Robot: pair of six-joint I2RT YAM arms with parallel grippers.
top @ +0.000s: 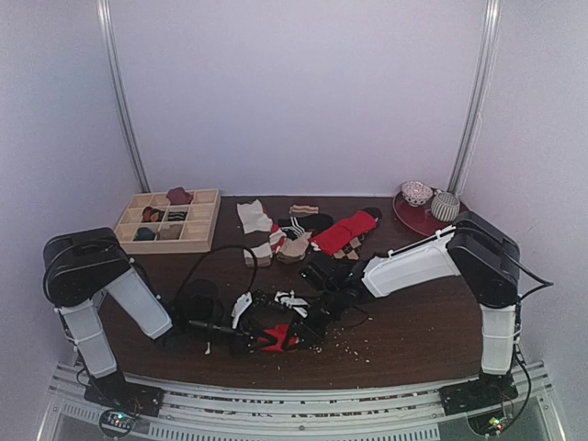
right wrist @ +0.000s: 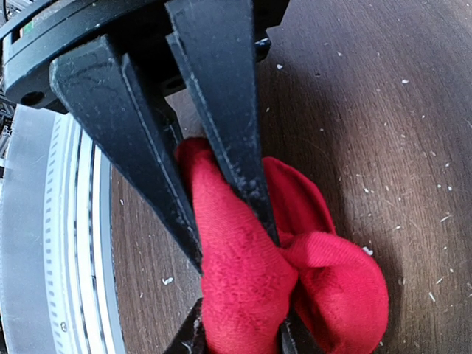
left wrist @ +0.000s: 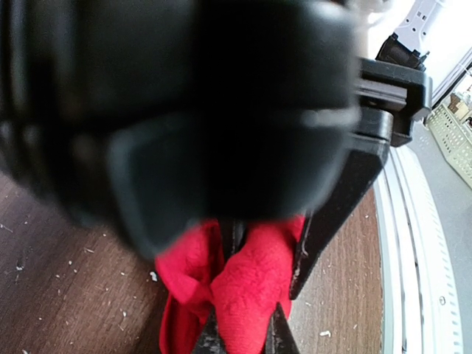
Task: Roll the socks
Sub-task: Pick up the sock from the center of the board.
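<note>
Two arms meet low over the near centre of the tabletop [top: 432, 322], and both grip one red sock [right wrist: 339, 287].

1. Right hand [right wrist: 234, 243]: its two black fingers [right wrist: 221, 110] reach down from the top of the right wrist view. A fold of the red sock is pinched between their tips.
2. Left hand [right wrist: 242, 338]: its two fingertips enter the same view from the bottom edge, opposite the right hand. They are pressed onto a thick wad of red fabric held between them. The left wrist view is mostly blocked by a blurred black body close to the lens. Below that body, red fabric shows between dark fingertips.
3. Red sock: bunched into a rounded lump that rests on the tabletop near the front edge, between the two hands. Only red fabric shows. What is wrapped inside cannot be told.
4. Surroundings: a wooden tray [top: 197, 241] with compartments sits at the back left, several compartments holding rolled socks. A loose pile of socks [top: 303, 234] lies at the back centre, well apart from the hands. A red plate [top: 413, 220] carrying two balls stands at the back right. Pale specks [top: 349, 349] are scattered over the tabletop.
</note>
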